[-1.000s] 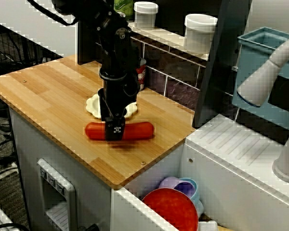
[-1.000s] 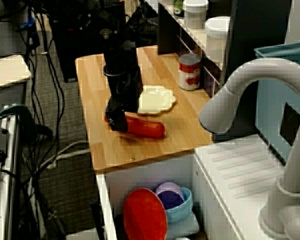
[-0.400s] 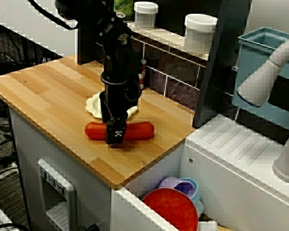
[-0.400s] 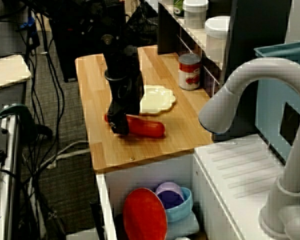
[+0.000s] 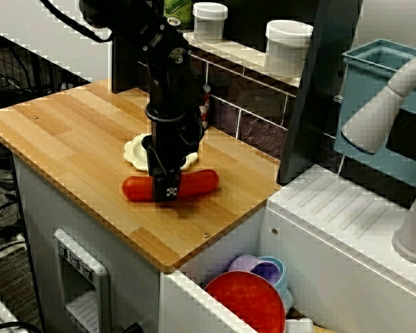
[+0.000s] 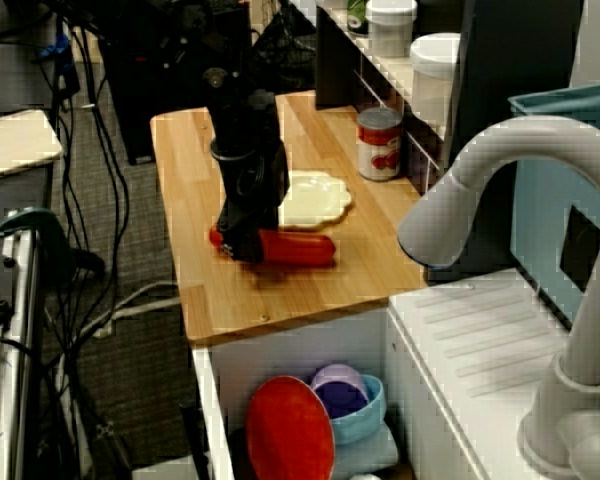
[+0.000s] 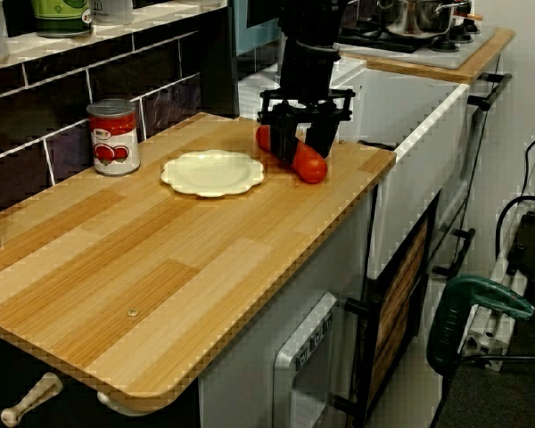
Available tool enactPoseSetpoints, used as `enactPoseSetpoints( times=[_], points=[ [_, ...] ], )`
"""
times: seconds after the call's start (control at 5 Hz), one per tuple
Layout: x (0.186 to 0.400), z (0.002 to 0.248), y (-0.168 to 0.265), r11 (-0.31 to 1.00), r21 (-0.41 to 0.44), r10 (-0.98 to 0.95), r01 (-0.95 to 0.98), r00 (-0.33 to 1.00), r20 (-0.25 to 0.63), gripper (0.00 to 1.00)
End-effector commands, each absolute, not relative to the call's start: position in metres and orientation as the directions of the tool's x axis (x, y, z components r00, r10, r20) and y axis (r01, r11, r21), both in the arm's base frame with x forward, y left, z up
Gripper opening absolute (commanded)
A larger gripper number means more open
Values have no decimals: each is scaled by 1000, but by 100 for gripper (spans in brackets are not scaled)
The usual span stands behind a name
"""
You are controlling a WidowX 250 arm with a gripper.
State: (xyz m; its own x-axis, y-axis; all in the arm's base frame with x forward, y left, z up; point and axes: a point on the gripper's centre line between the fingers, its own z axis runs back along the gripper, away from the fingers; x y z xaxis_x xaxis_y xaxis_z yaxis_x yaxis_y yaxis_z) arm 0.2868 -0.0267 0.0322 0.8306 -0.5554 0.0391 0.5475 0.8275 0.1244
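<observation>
My black gripper [image 5: 166,191] points straight down, its two fingers [image 7: 282,141] closed on the middle of the smooth red sausage [image 5: 197,182], which sticks out on both sides of them. The sausage sits low over the front part of the light wooden countertop [image 5: 69,139], just in front of the cream scalloped plate [image 5: 133,151]. I cannot tell whether it still touches the wood.

Compared with a second ago, my gripper has barely moved in the view from the counter's front. The sausage's right end is raised, and in the view past the faucet it lies more level. The plate has not moved.

Count: one sausage, one plate, one red-labelled tomato can [image 7: 113,135] and two white lidded jars [image 5: 288,45] on the shelf.
</observation>
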Motion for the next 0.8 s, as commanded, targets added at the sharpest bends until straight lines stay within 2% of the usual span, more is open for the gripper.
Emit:
enactPoseSetpoints(
  times=[0.0, 0.2, 0.6],
  points=[
    [283, 57, -14, 839, 100, -543, 536, 836, 79, 0],
    [283, 74, -3, 849, 78, -528, 523, 842, 106, 0],
    [284, 88, 24, 873, 54, -487, 485, 861, 145, 0]
  ],
)
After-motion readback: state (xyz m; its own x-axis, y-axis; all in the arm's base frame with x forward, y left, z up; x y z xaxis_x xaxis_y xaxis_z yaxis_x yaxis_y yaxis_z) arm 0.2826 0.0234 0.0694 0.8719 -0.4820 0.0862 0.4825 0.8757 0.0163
